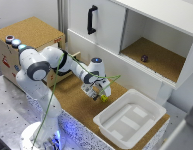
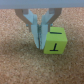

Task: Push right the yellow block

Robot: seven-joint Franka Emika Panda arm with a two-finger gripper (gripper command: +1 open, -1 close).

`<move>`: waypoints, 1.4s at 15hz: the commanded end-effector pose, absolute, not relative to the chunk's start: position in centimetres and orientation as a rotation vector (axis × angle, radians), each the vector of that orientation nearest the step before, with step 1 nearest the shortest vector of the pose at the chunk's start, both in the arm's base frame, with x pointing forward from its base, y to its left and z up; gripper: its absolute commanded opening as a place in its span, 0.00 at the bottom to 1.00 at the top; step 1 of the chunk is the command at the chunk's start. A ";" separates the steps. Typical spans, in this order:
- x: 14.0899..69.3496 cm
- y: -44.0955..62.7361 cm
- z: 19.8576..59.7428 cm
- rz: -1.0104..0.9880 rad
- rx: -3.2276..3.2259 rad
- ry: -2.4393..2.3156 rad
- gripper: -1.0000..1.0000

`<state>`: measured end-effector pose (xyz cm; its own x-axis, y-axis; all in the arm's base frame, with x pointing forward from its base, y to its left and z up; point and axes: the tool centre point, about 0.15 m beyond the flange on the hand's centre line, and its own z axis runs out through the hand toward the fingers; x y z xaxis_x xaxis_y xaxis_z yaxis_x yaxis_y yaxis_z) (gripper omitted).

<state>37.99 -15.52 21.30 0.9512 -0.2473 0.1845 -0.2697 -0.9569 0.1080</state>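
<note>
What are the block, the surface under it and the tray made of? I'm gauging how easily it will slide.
Block: looks like smooth, matte yellow-green plastic or painted wood, with dark "T" marks on its faces. Surface: likely cork, brown and speckled, grainy. Tray: probably white plastic, with thin, smooth, slightly glossy walls.

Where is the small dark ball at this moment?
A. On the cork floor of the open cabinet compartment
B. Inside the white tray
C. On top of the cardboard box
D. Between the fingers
A: in the exterior view the small dark ball sits on the cork floor of the open cabinet compartment, well apart from the white tray and from the gripper.
</note>
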 end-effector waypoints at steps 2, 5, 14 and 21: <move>38.8 -18.3 20.5 0.202 2.903 -0.429 0.00; 38.5 -19.3 20.2 0.214 2.915 -0.439 0.00; 37.2 -16.5 26.8 0.317 2.912 -0.321 1.00; 37.2 -16.5 26.8 0.317 2.912 -0.321 1.00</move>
